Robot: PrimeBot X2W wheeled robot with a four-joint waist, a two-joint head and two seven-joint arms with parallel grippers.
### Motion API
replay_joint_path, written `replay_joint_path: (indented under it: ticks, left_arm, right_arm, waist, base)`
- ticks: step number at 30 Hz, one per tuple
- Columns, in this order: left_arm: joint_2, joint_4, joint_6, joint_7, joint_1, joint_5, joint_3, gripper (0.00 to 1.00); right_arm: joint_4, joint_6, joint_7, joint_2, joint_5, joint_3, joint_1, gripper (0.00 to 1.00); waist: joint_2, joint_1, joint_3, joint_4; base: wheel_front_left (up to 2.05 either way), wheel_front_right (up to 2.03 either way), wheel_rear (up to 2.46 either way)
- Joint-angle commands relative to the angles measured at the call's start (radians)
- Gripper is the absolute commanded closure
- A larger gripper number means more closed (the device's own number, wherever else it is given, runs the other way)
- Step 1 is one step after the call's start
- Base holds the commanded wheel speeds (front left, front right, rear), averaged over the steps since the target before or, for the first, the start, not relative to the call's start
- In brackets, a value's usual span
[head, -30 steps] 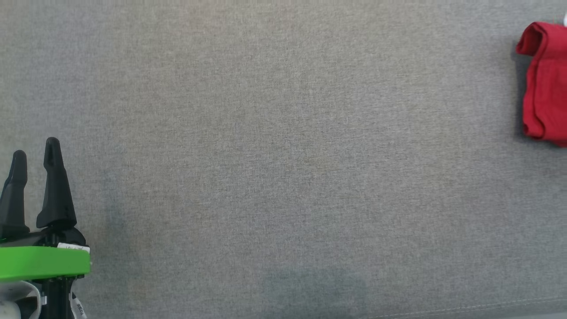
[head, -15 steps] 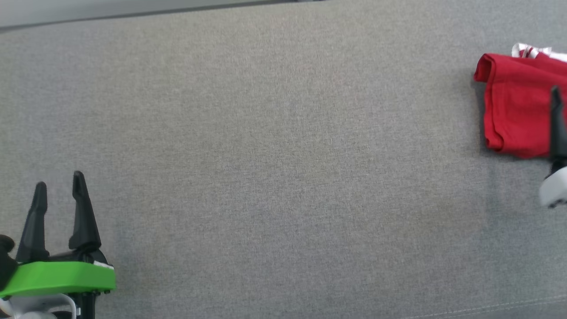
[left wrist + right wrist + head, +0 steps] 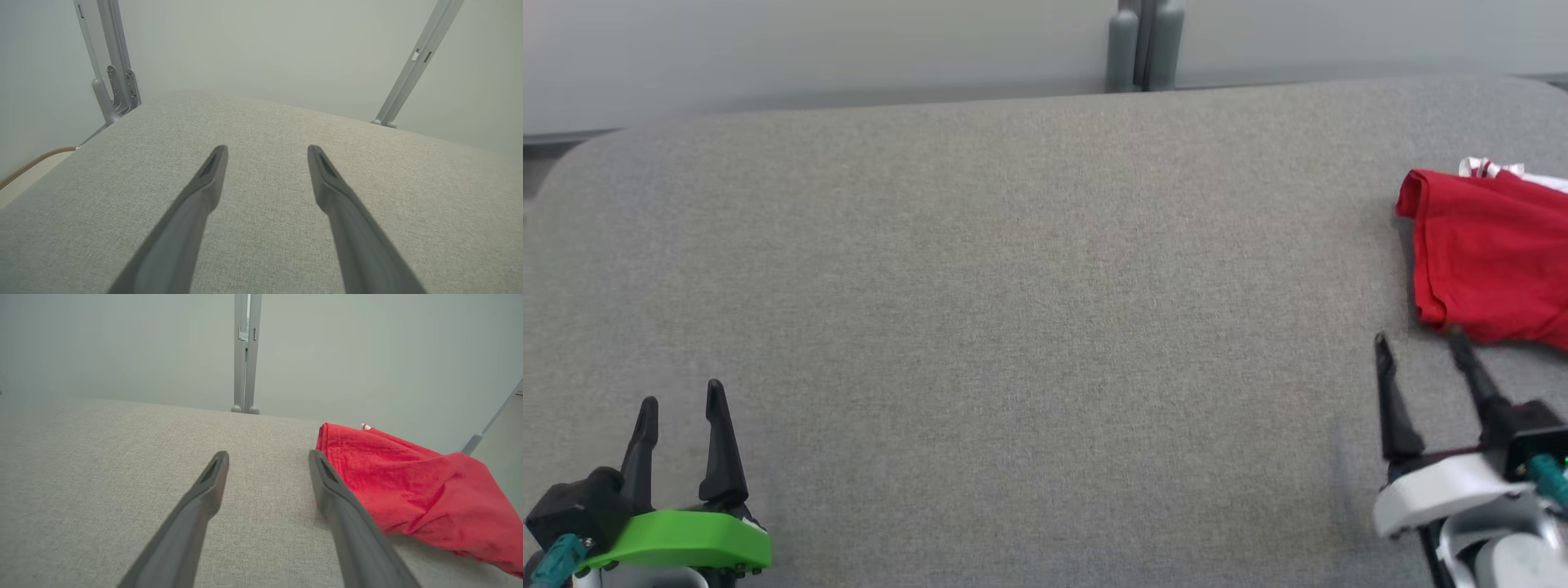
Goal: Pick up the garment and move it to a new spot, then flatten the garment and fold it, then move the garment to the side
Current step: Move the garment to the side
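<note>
1. Folded red garment [image 3: 1490, 257]: lies on the grey fabric surface [image 3: 1045, 286] at 3 o'clock, cut off by the head view's edge.
2. Right gripper [image 3: 1417, 337]: at 5 o'clock, fingers spread wide and empty. Outer fingertip [image 3: 1458, 343] sits just beside the garment's near edge.
3. Left gripper [image 3: 681, 393]: at 7 o'clock, fingers spread wide and empty.

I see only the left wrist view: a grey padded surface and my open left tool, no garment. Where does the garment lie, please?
Observer: The red garment lies folded at the right end of the grey padded surface, in the head view.
Operator: Is the right tool near it?
Observer: Yes. The right tool stands open just before its near edge, holding nothing; whether it touches the cloth, I cannot tell.
Operator: Anything else there?
Observer: A bit of white cloth shows at the garment's far edge.
</note>
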Motion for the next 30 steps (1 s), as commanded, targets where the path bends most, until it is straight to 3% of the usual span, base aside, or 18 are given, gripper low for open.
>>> replay_joint_path:
  ticks: [1, 6, 11, 18, 25, 26, 27, 28, 30]
  left_arm:
    - [-0.008, 0.011, -0.011, -0.002, 0.002, 0.015, 0.013, 0.0]
    - [-0.063, 0.076, -0.066, -0.002, 0.023, 0.072, 0.052, 0.0]
    - [-0.098, 0.107, -0.108, -0.002, 0.036, 0.122, 0.096, 0.0]
    - [-0.123, 0.124, -0.146, -0.002, 0.054, 0.166, 0.149, 0.0]
    - [-0.146, 0.135, -0.17, -0.003, 0.061, 0.193, 0.182, 0.0]
    - [-0.152, 0.138, -0.178, -0.003, 0.062, 0.2, 0.189, 0.0]
    - [-0.154, 0.139, -0.181, -0.003, 0.061, 0.203, 0.193, 0.0]
    - [-0.157, 0.14, -0.185, -0.003, 0.058, 0.206, 0.196, 0.0]
    - [-0.162, 0.142, -0.189, -0.003, 0.05, 0.213, 0.201, 0.0]
  right_arm:
    - [0.015, 0.0, -0.013, 0.004, -0.01, 0.005, 0.018, 0.0]
    - [0.102, 0.0, -0.069, 0.033, -0.044, 0.05, 0.042, 0.0]
    - [0.154, 0.0, -0.103, 0.043, -0.05, 0.021, 0.051, 0.0]
    - [0.211, 0.0, -0.117, 0.046, -0.134, -0.037, 0.052, 0.0]
    - [0.24, 0.0, -0.123, 0.049, -0.082, -0.047, 0.042, 0.0]
    - [0.239, 0.0, -0.124, 0.048, -0.072, -0.042, 0.033, 0.08]
    - [0.24, 0.0, -0.125, 0.049, -0.073, -0.038, 0.031, 0.09]
    - [0.241, 0.0, -0.124, 0.049, -0.073, -0.036, 0.03, 0.0]
    - [0.24, 0.0, -0.125, 0.048, -0.085, -0.035, 0.026, 0.0]
  waist:
    - [0.0, 0.0, -0.045, 0.026]
    - [0.0, 0.0, -0.086, 0.029]
    - [0.0, 0.0, -0.117, 0.034]
    - [0.0, 0.0, -0.139, 0.032]
    - [0.0, 0.0, -0.148, 0.027]
    - [0.0, 0.0, -0.147, 0.025]
    - [0.0, 0.0, -0.145, 0.024]
    - [0.0, 0.0, -0.143, 0.024]
    - [0.0, 0.0, -0.139, 0.025]
  base:
    - [0.0, 0.0, 0.0]
    - [0.0, 0.0, 0.0]
    - [0.0, 0.0, 0.0]
    - [0.0, 0.0, 0.0]
    - [0.0, 0.0, 0.0]
    - [0.0, 0.0, 0.0]
    - [0.0, 0.0, 0.0]
    - [0.0, 0.0, 0.0]
    - [0.0, 0.0, 0.0]
